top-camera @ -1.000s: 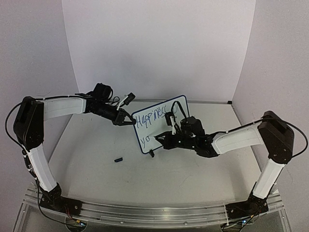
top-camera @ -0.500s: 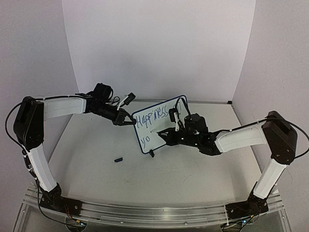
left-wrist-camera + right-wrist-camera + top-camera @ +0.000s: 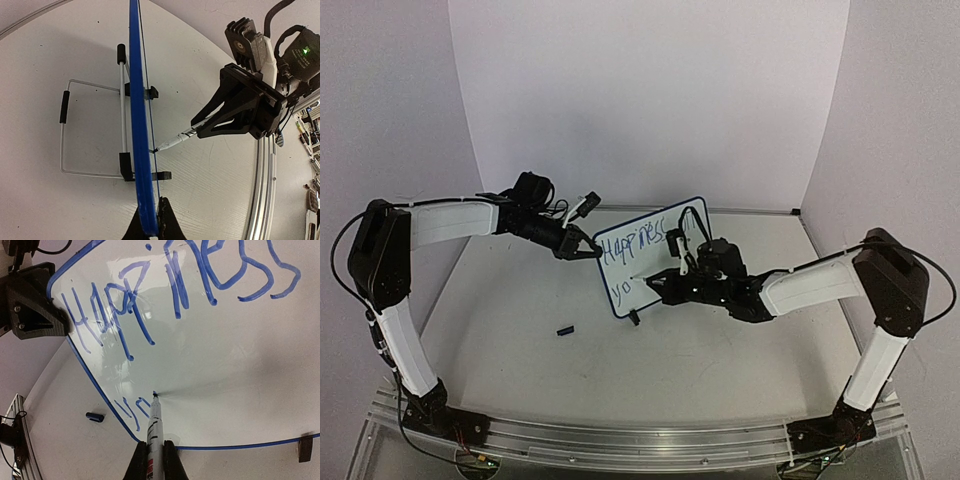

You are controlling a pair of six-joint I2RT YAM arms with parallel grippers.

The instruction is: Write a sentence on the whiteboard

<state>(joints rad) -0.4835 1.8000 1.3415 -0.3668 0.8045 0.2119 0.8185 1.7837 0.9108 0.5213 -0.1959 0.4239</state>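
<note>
Left gripper (image 3: 582,248): we clamp the whiteboard (image 3: 625,268) by its left edge, steadying it upright at frame centre.
Right gripper (image 3: 152,455): clenched on the marker (image 3: 154,422), tip extending the sentence (image 3: 175,290) at lower left.

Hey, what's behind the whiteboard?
A thin wire stand with black sleeves props the whiteboard from behind. The board's rear face is edge-on, so it cannot be seen.
</note>
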